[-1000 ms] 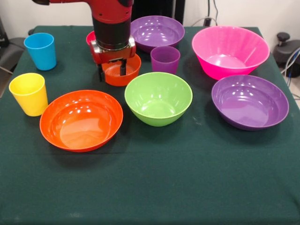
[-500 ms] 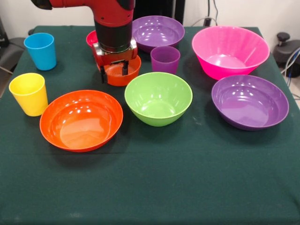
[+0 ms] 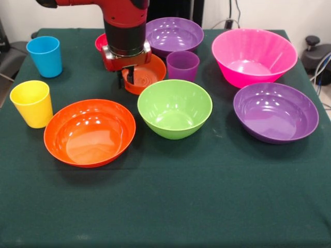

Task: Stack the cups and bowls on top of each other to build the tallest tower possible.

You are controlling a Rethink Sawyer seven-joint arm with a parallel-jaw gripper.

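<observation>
The small orange bowl point(image 3: 146, 76) is held tilted by its rim in the closed gripper point(image 3: 126, 78), lifted at the back of the table point(image 3: 170, 201), just left of centre, between the small red bowl point(image 3: 100, 41) and the purple cup point(image 3: 182, 65)

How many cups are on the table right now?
3. Blue cup at the far left corner, yellow cup nearer on the left edge, purple cup mid-table behind the green bowl. The arm could hide more.

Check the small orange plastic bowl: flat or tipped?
Tipped. The small orange plastic bowl hangs from the hand by its rim, its inside facing the camera.
</observation>
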